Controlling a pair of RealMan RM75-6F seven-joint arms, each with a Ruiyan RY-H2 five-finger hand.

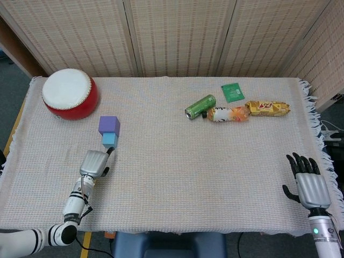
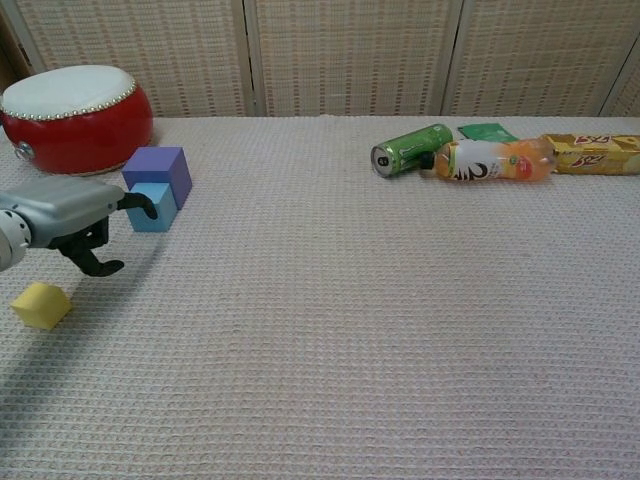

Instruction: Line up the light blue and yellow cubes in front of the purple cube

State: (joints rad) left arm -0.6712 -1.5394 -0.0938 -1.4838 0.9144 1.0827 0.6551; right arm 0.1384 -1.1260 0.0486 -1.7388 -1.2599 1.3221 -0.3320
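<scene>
Left hand (image 2: 70,212) is seen low over the table cloth (image 1: 177,161) at the near left, empty, with its fingers (image 2: 141,203) curled forward and downward; one dark fingertip reaches the near face of the light blue cube (image 2: 154,206), though contact cannot be confirmed from either view. In the head view the same hand (image 1: 94,163) is located just in front of that cube (image 1: 109,141). The light blue cube is placed directly in front of the purple cube (image 2: 158,171), the two touching or nearly so. The yellow cube (image 2: 40,305) is found apart from them, nearer the table edge and to the left, tilted on the cloth, beside the left forearm; in the head view it is hidden by the arm.

Right hand (image 1: 308,180) is observed at the near right edge of the table, holding nothing, fingers extended and spread.

A red drum (image 1: 69,94) with a white skin is noted at the far left corner, behind the purple cube. At the far right, a green can (image 1: 200,106) lying on its side, an orange drink bottle (image 1: 229,114) also on its side, a yellow snack packet (image 1: 267,108) and a small green sachet (image 1: 233,92) are grouped closely together.
</scene>
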